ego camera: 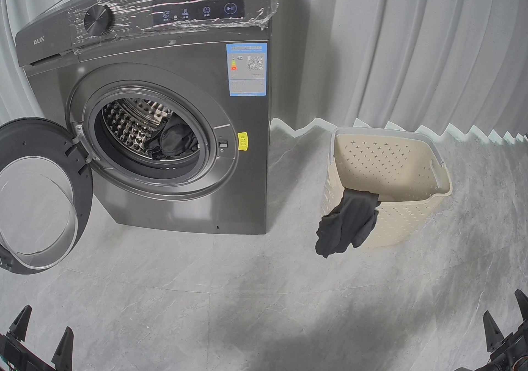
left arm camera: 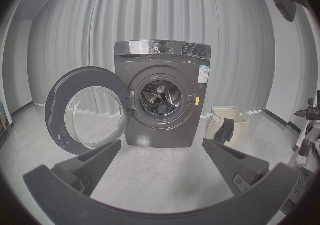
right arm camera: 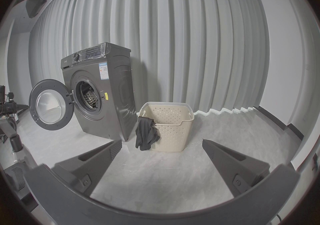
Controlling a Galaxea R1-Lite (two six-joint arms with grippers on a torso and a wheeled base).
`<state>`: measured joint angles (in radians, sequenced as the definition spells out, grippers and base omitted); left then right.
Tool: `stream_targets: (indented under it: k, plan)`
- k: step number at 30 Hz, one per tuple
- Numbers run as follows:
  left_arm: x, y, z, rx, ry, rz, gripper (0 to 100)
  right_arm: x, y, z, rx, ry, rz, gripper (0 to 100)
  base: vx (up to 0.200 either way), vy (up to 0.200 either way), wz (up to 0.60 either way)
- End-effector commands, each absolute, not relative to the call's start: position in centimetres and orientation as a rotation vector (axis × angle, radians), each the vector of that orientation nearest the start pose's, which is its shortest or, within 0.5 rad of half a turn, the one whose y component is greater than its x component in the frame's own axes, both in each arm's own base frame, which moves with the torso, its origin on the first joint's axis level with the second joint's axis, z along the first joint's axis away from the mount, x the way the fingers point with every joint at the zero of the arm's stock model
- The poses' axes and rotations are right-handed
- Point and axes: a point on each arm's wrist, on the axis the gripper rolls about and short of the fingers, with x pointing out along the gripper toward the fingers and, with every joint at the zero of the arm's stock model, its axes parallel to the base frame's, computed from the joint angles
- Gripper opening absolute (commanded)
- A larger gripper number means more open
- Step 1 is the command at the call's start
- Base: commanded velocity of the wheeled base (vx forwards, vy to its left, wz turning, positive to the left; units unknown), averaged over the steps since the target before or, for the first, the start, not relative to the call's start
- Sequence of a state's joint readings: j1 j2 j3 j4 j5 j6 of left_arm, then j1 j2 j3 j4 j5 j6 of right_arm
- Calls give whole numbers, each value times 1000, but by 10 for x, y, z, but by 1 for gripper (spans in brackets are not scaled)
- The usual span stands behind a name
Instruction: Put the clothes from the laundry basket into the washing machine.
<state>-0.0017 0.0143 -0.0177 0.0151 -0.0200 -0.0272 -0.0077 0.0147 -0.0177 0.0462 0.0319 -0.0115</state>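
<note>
The grey washing machine stands at the left with its round door swung wide open. A dark garment lies inside the drum. To the right, on the floor, stands the cream laundry basket, with another dark garment draped over its front rim and hanging down outside. My left gripper is low at the near left, open and empty, far from the machine. My right gripper is low at the near right, open and empty, well short of the basket.
Pleated grey curtains close off the back of the room. Bare grey floor stretches between me and both the machine and the basket. The open door juts out toward my left side.
</note>
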Motion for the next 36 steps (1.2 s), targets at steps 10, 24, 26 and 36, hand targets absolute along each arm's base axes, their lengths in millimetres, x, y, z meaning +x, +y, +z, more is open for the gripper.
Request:
stream_targets:
  k: [10,24,26,36]
  plan:
    - [-23,0,76,-35,11,-17,100,-24,1,76,-12,34,25,100,0,-80,0]
    - [-23,0,76,-34,9,-17,100,-24,1,76,-12,34,25,100,0,-143,0]
    - [-23,0,76,-37,10,-17,100,-24,1,76,-12,34,25,100,0,-200,0]
    - [-23,0,76,-35,10,-17,100,-24,1,76,-12,34,25,100,20,0,0]
